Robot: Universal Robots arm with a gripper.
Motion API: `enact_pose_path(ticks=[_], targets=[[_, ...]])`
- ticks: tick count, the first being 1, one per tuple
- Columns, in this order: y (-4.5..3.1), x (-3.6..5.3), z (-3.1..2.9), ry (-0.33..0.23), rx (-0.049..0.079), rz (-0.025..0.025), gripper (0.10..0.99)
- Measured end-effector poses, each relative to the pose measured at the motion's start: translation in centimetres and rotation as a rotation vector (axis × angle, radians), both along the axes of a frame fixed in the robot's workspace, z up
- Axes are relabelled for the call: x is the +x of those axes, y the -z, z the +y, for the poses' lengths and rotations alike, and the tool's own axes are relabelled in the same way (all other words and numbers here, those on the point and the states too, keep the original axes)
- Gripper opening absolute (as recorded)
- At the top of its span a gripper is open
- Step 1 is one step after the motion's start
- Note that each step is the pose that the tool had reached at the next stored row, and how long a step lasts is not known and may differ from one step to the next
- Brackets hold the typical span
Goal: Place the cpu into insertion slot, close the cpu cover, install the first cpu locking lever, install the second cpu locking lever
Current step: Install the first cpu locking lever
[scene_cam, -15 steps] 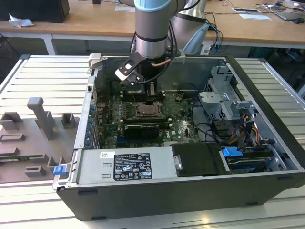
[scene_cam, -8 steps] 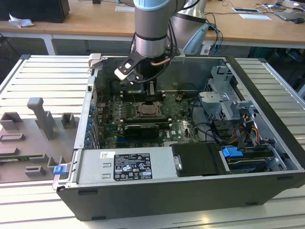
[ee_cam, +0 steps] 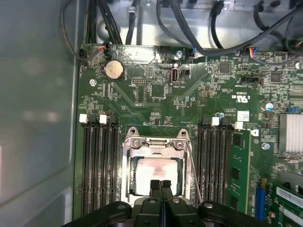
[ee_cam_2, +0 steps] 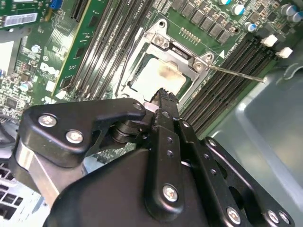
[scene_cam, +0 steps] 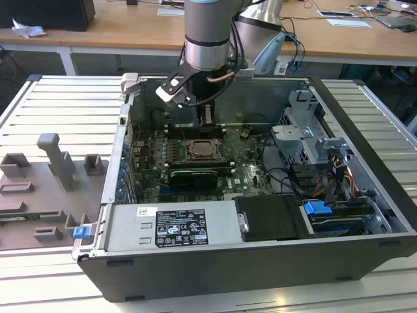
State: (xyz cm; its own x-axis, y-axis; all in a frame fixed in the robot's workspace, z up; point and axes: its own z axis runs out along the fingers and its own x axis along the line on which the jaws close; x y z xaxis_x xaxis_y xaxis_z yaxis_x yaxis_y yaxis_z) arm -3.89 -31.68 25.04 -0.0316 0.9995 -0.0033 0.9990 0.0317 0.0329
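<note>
The cpu [ee_cam: 154,171], a pale square chip with a brownish smudge [ee_cam_2: 156,78], lies in the insertion slot [scene_cam: 198,152] on the green board. The cpu cover [ee_cam: 156,150], a silvery frame with a window, lies flat over the chip's edges. A thin metal locking lever [ee_cam: 193,170] runs along one side of the socket, and its rod [ee_cam_2: 236,74] sticks out over the memory slots. My gripper [ee_cam: 160,183] hangs just above the socket's near edge, shut, with nothing between its black fingertips [ee_cam_2: 163,94]. In the exterior view the gripper [scene_cam: 207,117] is inside the case, over the board.
Long black memory slots [ee_cam: 97,165] flank the socket on both sides. Black cables [ee_cam: 189,28] hang past the board's far edge. The grey case wall [ee_cam: 38,118] is close. A power supply [scene_cam: 172,225] and drive cage [scene_cam: 313,150] fill the case. A grey fixture [scene_cam: 55,163] stands outside.
</note>
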Motion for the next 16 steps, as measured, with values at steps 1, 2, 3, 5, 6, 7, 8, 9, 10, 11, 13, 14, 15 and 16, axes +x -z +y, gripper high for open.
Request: enact_pose_path(ticks=[1, 2, 3, 5, 6, 7, 8, 9, 10, 11, 13, 14, 15, 16], targets=[[-0.48, 0.00, 0.00, 0.000, 0.000, -0.0001, 0.106], [-0.91, 0.00, 0.00, 0.000, 0.000, -0.0002, 0.106], [-1.40, 0.00, 0.00, 0.000, -0.001, 0.0001, 0.106], [-1.42, 0.00, 0.00, -0.016, -0.002, -0.0002, 0.106], [-1.42, -0.01, 0.00, -0.035, -0.002, -0.0002, 0.106], [-1.42, -0.01, 0.00, -0.053, -0.002, -0.0002, 0.106], [-1.42, -0.01, 0.00, -0.075, -0.002, -0.0001, 0.106], [-1.42, -0.01, 0.00, -0.091, -0.002, -0.0001, 0.106], [-1.42, -0.01, 0.00, -0.108, -0.002, -0.0001, 0.106], [-1.42, -0.01, 0.00, -0.141, -0.002, -0.0002, 0.106], [-1.42, -0.01, 0.00, -0.162, -0.002, -0.0003, 0.106], [-1.42, -0.01, 0.00, -0.175, -0.002, -0.0003, 0.106], [-1.42, -0.01, 0.00, -0.183, -0.002, -0.0003, 0.106], [-1.42, -0.01, 0.00, -0.188, -0.002, -0.0003, 0.106]])
